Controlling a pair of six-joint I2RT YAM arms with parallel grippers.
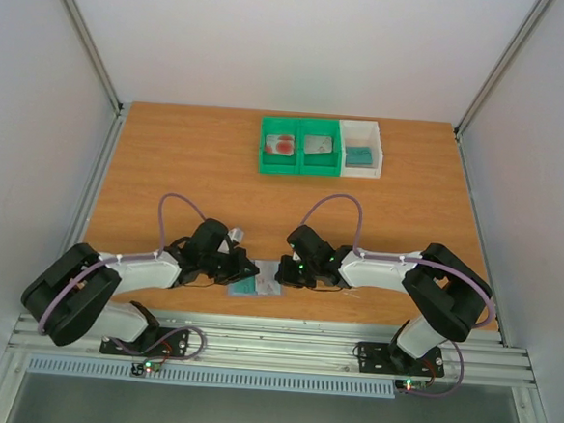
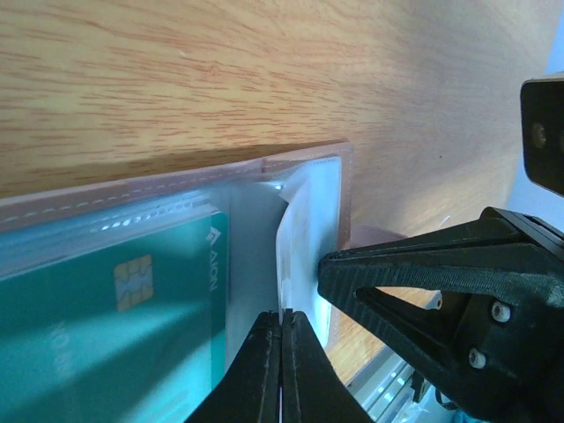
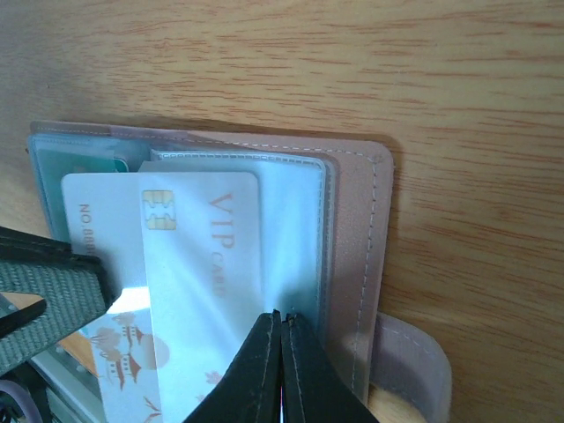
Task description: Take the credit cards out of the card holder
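Note:
The card holder [image 1: 255, 287] lies open near the table's front edge, between both grippers. Its brownish-pink cover [image 3: 357, 229] frames clear sleeves. My left gripper [image 2: 283, 322] is shut on the edge of a white credit card [image 2: 300, 229] that rises out of a sleeve. A teal credit card [image 2: 106, 300] with a chip lies in the sleeve beside it. My right gripper [image 3: 282, 315] is shut on the holder's clear sleeve [image 3: 295, 238], next to the white card marked VIP [image 3: 203, 256].
At the back stand two green trays [image 1: 299, 164] and a white tray [image 1: 376, 145], joined in a row. One green tray holds a red-blotched card [image 1: 282, 144], the other a grey one [image 1: 318, 144], and the white one a teal card [image 1: 361, 156]. The table's metal front rail [image 1: 273, 346] is close in front of the holder.

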